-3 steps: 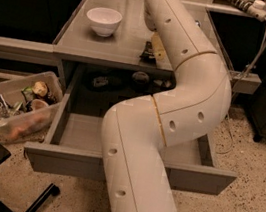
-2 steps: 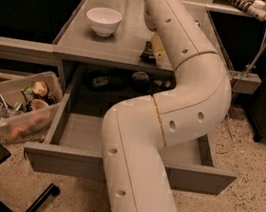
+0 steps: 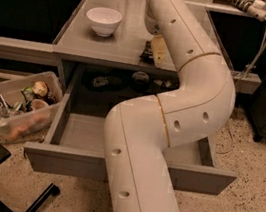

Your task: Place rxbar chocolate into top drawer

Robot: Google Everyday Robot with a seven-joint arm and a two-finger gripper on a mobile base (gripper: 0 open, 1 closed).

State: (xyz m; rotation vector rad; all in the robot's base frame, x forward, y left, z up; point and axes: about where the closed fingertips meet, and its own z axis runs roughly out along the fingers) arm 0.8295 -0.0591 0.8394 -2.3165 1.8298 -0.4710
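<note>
My gripper (image 3: 154, 49) is down at the front edge of the grey counter (image 3: 108, 43), mostly hidden behind my own white arm (image 3: 173, 109). A small dark shape, likely the rxbar chocolate (image 3: 145, 54), lies on the counter right against the gripper. It is not held. Below the counter the top drawer (image 3: 63, 160) is pulled wide open, its grey floor bare on the left. My arm crosses over its middle and right side.
A white bowl (image 3: 103, 20) stands on the counter to the left of the gripper. Dark small objects (image 3: 99, 80) sit in the shadow at the drawer's back. A clear plastic bin (image 3: 16, 104) of clutter rests on the floor at left.
</note>
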